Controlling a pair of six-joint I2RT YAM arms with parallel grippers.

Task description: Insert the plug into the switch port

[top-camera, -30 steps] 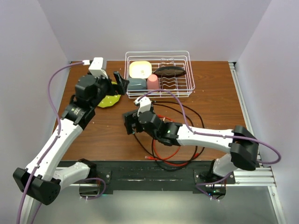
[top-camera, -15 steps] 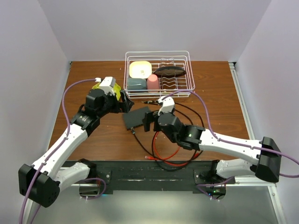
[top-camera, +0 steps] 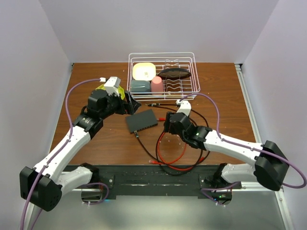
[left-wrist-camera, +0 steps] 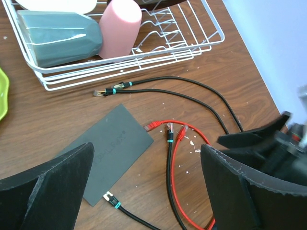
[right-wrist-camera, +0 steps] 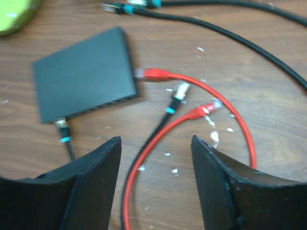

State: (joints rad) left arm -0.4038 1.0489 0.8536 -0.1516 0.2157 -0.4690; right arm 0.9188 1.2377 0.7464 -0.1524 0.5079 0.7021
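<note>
The right gripper (top-camera: 169, 125) has backed off the switch (top-camera: 142, 120), which now lies uncovered on the table (top-camera: 105, 139), and hangs spread and empty above the loose red plug (right-wrist-camera: 153, 73), while the left gripper (top-camera: 130, 105), also spread, is on the other side of the switch, so a pickup looks next.

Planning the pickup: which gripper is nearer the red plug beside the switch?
Right. The right gripper hovers just beside the red plug; the left gripper is on the opposite side of the switch.
</note>
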